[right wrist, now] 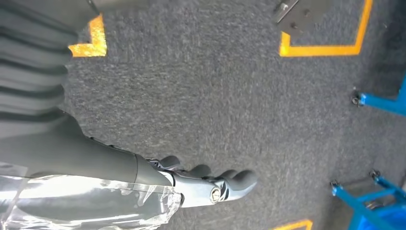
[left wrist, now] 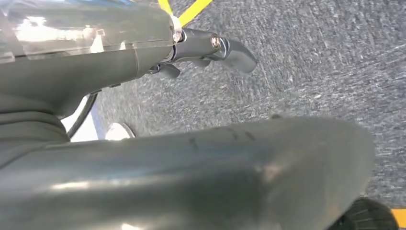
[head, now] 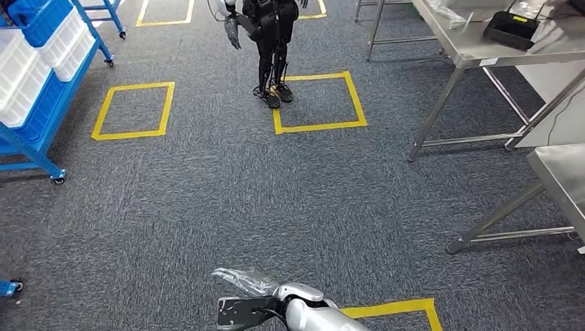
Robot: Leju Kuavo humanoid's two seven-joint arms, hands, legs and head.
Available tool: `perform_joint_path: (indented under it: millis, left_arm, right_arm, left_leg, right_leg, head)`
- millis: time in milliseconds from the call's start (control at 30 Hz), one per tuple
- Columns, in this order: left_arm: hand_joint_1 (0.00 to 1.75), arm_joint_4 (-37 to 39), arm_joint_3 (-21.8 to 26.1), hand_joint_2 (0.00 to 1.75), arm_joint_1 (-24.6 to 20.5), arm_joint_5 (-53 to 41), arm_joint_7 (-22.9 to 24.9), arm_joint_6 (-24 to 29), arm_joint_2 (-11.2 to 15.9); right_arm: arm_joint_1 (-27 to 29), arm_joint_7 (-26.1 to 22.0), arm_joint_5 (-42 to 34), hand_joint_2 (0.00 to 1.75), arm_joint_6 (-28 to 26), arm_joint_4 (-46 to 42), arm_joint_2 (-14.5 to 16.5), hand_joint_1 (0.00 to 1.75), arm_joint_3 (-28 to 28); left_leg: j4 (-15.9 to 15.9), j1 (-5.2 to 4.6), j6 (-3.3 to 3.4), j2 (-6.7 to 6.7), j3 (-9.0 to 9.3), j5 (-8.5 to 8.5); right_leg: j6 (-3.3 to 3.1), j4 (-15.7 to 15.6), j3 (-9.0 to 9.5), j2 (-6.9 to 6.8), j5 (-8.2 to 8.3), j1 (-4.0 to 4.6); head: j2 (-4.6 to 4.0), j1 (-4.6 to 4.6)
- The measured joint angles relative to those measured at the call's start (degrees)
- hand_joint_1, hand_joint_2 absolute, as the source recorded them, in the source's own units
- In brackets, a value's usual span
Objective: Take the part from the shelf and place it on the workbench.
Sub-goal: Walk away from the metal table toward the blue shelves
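Grey carpet marked with yellow tape squares (head: 319,102) stretches ahead of us, a blue shelf (head: 41,89) of white and blue bins along the far left and a steel surface (head: 476,48) at the upper right, a black device (head: 512,29) resting on it. A second steel surface (head: 562,176) juts in at the right edge. Another humanoid robot (head: 270,41) stands at the far tape square.

At the bottom of our head view, a silver arm ends in an open robot hand wrapped in clear plastic, low over the carpet, well apart from either surface. This is our right arm.

In the right wrist view, the right robot hand (right wrist: 206,184) has its dark fingers (right wrist: 237,179) extended side by side, with crinkled clear plastic lying against its palm side. In the left wrist view, the left robot hand (left wrist: 210,48) likewise shows clear plastic pressed along it, fingers stretched over the carpet. Neither hand is gripping anything.
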Motion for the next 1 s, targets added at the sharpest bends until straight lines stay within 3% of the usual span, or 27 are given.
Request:
perform_joint_path:
  millis: [67,133,200,267,300,333,367,433,500,567,600,667,733,767,800,833,867,933,1000]
  left_arm:
    - [0.0,0.0,0.1,0.0,0.1,0.0,0.0,0.0,0.0]
    - [0.0,0.0,0.2,0.0,0.1,0.0,0.0,0.0,0.0]
    - [0.0,0.0,0.2,0.0,-0.2,0.0,-0.1,0.0,0.0]
    - [0.0,0.0,0.2,0.0,-0.3,0.0,-0.1,0.0,0.0]
    - [0.0,0.0,0.2,0.0,-0.2,0.0,-0.1,0.0,0.0]
    - [0.0,0.0,0.3,0.0,-0.1,0.0,-0.1,0.0,0.1]
    - [0.0,0.0,0.3,0.0,0.0,0.0,-0.1,0.0,0.1]
    - [0.0,0.0,0.3,0.0,-0.2,0.0,-0.1,0.0,0.2]
    - [0.0,0.0,0.3,0.0,-0.3,-0.1,-0.1,0.0,0.2]
    - [0.0,0.0,0.3,0.0,-0.4,-0.2,-0.1,0.0,0.2]
    - [0.0,0.0,0.3,0.0,-0.3,-0.2,-0.1,0.0,0.2]
    - [0.0,0.0,0.3,0.0,-0.4,-0.2,-0.1,0.0,0.1]
    - [0.0,0.0,0.3,0.0,-0.5,-0.3,-0.1,0.0,0.1]
    - [0.0,0.0,0.3,0.0,-0.6,-0.3,-0.2,0.0,0.2]
    - [0.0,0.0,0.3,0.0,-0.6,-0.3,-0.2,0.0,0.2]
    - [0.0,0.0,0.3,0.0,-0.6,-0.3,-0.2,0.0,0.2]
    - [0.0,0.0,0.3,0.0,-0.5,-0.3,-0.2,0.0,0.2]
    - [0.0,0.0,0.3,0.0,-0.6,-0.3,-0.2,-0.1,0.1]
    - [0.0,0.0,0.4,0.0,-0.6,-0.3,-0.2,-0.1,0.0]
  right_arm:
    - [0.0,0.0,0.0,1.75,0.0,-0.1,0.1,0.0,0.0]
    - [-0.1,-0.1,0.0,1.75,0.0,-0.3,0.2,0.0,0.1]
    - [-0.1,-0.1,0.0,1.75,0.0,-0.3,0.3,0.0,0.2]
    - [0.0,-0.1,0.0,1.75,0.0,-0.3,0.2,0.0,0.3]
    - [0.1,-0.1,0.0,1.75,0.0,-0.3,0.2,0.0,0.3]
    - [0.0,-0.1,0.0,1.75,0.0,-0.3,0.2,0.0,0.3]
    - [0.0,-0.1,0.0,1.75,0.1,-0.3,0.2,0.0,0.3]
    - [-0.1,-0.1,0.0,1.75,0.1,-0.3,0.2,0.0,0.3]
    - [-0.2,-0.1,0.0,1.75,0.1,-0.3,0.2,0.0,0.3]
    - [-0.2,-0.1,0.0,1.75,0.2,-0.4,0.3,0.0,0.4]
    - [-0.3,-0.2,0.0,1.75,0.2,-0.4,0.3,0.0,0.4]
    - [-0.4,-0.2,0.0,1.75,0.2,-0.6,0.3,0.0,0.4]
    - [-0.3,-0.3,0.0,1.75,0.2,-0.6,0.0,0.0,0.4]
    - [-0.1,-0.3,0.0,1.75,0.1,-0.6,-0.2,0.0,0.4]
    - [0.0,-0.3,0.0,1.75,0.1,-0.6,-0.3,0.0,0.4]
    - [0.1,-0.3,0.0,1.75,0.1,-0.6,-0.4,0.0,0.4]
    - [0.1,-0.3,0.0,1.75,0.1,-0.6,-0.4,0.0,0.4]
    - [0.1,-0.3,0.0,1.75,0.1,-0.6,-0.4,0.0,0.4]
    - [0.0,-0.4,0.0,1.75,0.0,-0.6,-0.5,0.0,0.4]
  left_leg:
    - [0.0,0.43,-0.76,-0.36,-0.2,-0.17]
    - [2.0,0.38,-1.33,2.21,-1.03,-1.24]
    - [8.4,0.39,-1.81,5.13,-4.46,-3.94]
    - [15.4,0.61,-2.19,5.73,-8.8,-5.83]
    - [16.4,0.69,-2.31,5.84,-9.83,-5.31]
    - [15.1,0.72,-2.36,6.03,-9.68,-3.69]
    - [11.7,0.73,-2.35,6.62,-8.39,-1.26]
    - [4.2,0.36,-1.95,9.58,-5.2,2.49]
    - [1.1,-0.16,-1.15,11.11,-4.09,3.47]
    - [0.9,-0.29,-0.35,9.58,-4.32,3.67]
    - [0.7,-0.24,-0.01,8.85,-4.31,3.82]
    - [0.4,-0.09,0.77,7.38,-4.18,4.15]
    - [0.3,-0.24,1.28,5.83,-4.2,4.19]
    - [0.4,-0.35,1.41,4.92,-4.19,4.18]
    - [0.4,-0.46,1.47,3.98,-4.17,4.14]
    - [0.5,-0.56,1.47,3.01,-4.12,4.1]
    - [0.6,-0.62,1.43,2.09,-4.05,4.04]
    - [1.0,-0.68,1.18,0.39,-4.06,3.77]
    - [1.3,-0.49,0.62,-0.96,-4.4,3.59]
  right_leg:
    - [-0.74,-0.3,0.28,-1.29,-0.09,0.3]
    - [-1.58,-1.0,1.02,-2.76,-0.25,0.22]
    - [-2.15,-1.3,1.67,-4.52,-0.63,0.3]
    - [-2.33,-1.2,2.05,-6.26,-1.09,0.47]
    - [-2.3,-1.2,2.27,-7.04,-1.33,0.5]
    - [-2.24,-1.2,2.56,-7.76,-1.57,0.51]
    - [-2.12,-1.2,2.95,-8.46,-1.84,0.51]
    - [-1.68,-1.2,3.68,-9.72,-2.38,0.77]
    - [-1.11,-1.3,4.02,-10.79,-2.68,1.14]
    - [-0.51,-1.4,4.17,-11.83,-2.86,1.19]
    - [-0.19,-1.2,4.17,-11.41,-3.21,1.06]
    - [0.16,2.3,2.69,-8.63,-5.51,0.76]
    - [0.06,10.1,-1.15,-5.76,-9.05,0.65]
    - [-0.02,13.6,-3.14,-5.23,-10.09,0.67]
    - [-0.12,15.4,-4.38,-4.99,-10.01,0.71]
    - [-0.28,15.0,-4.6,-4.81,-8.77,0.72]
    - [-0.52,12.3,-3.71,-4.41,-6.6,0.73]
    - [-1.08,4.4,-0.65,-1.85,-2.42,0.65]
    - [-1.24,0.3,1.03,0.15,-1.04,0.7]
  head:
    - [0.0,0.0]
    - [0.0,-0.01]
    - [0.0,-0.01]
    - [0.0,-0.01]
    - [0.0,-0.01]
    - [0.0,-0.01]
    - [0.0,-0.01]
    - [0.0,0.0]
    - [0.0,0.0]
    - [0.0,0.0]
    - [0.0,0.01]
    - [0.0,0.01]
    - [0.0,0.01]
    - [0.0,0.01]
    - [0.0,0.01]
    - [0.0,0.01]
    - [0.0,0.01]
    - [0.0,0.01]
    - [0.0,0.01]
